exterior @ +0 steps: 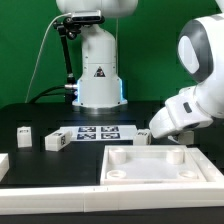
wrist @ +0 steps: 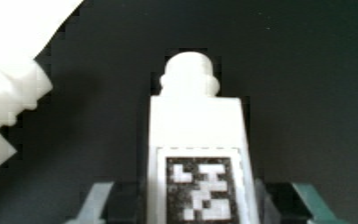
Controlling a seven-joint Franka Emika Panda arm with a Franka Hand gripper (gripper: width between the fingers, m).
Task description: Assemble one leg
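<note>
You're early on: the gripper [exterior: 152, 128] has its jaws clamped on one leg [wrist: 199, 120] (fingers [wrist: 101, 200] flank its tagged sides), low over the table at 3 o'clock from the marker board [exterior: 95, 133] in the exterior view; fitting it to the tray [exterior: 150, 181] looks still to do. The leg's long axis runs straight away from the wrist camera, peg end farthest

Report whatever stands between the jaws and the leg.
Nothing visible. In the wrist view the leg lies straight between the gripper's jaws, with no other part in the gap; whether they press on it I cannot tell.
</note>
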